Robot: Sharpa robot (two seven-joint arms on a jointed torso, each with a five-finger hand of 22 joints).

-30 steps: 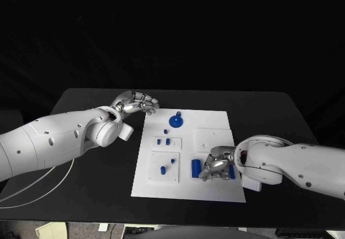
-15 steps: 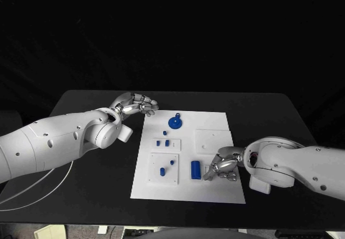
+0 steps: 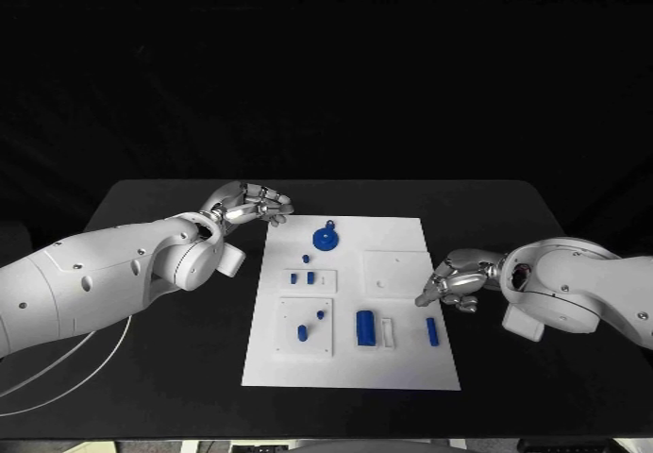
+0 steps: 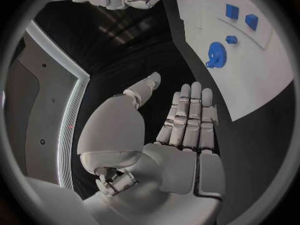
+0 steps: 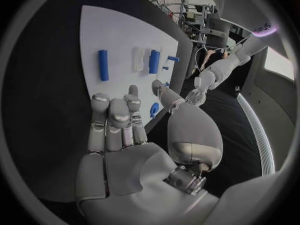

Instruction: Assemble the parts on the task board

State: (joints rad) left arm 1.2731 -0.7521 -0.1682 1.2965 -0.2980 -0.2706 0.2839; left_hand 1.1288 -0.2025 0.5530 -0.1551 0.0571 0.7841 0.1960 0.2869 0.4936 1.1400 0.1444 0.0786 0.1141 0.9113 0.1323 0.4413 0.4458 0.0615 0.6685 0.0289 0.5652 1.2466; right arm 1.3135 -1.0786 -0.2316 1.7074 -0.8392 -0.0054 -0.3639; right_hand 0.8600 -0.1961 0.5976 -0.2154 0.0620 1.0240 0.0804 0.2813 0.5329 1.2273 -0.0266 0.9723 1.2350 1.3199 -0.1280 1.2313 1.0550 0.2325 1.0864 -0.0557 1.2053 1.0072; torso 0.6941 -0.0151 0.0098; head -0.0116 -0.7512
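While the right hand (image 3: 459,280) hovers empty, fingers loosely apart, at the board's (image 3: 409,373) right edge, the slim blue bar (image 3: 431,330) lies loose just beside it toward the board's near edge, long axis running near-to-far. The left hand (image 3: 252,203), also empty with fingers curled, sits well off by the far-left corner. The right wrist view shows the bar (image 5: 103,65) clear beyond the fingertips (image 5: 116,107).

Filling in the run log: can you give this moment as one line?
left hand: open, off task board far corner | right hand: open, empty, at board's right edge | blue bars: lying on board
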